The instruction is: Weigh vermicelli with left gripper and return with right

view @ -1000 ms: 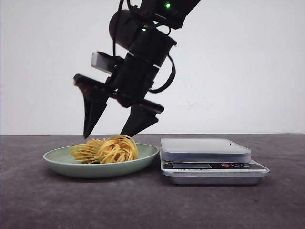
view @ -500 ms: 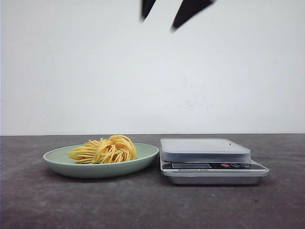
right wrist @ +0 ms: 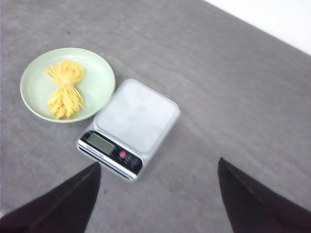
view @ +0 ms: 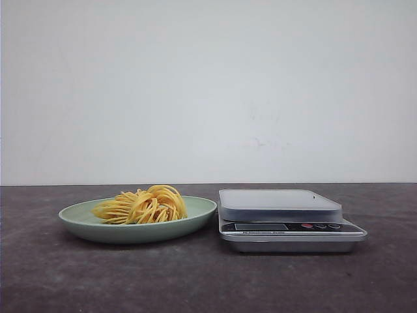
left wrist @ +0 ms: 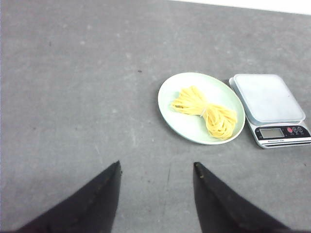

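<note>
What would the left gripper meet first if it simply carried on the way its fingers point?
Probably bare grey table: the open left gripper points at empty surface, with the plate and vermicelli off to one side, though depth is unclear.

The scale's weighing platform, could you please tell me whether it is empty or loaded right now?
Empty. The scale has a bare platform in every view; the vermicelli lies in the green plate beside it.

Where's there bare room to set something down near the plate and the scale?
The silver kitchen scale's platform is bare. The grey tabletop is open left of the pale green plate, in front of both, and right of the scale. It is crowded where the plate's rim nearly meets the scale; the yellow vermicelli nest fills the plate's middle.
</note>
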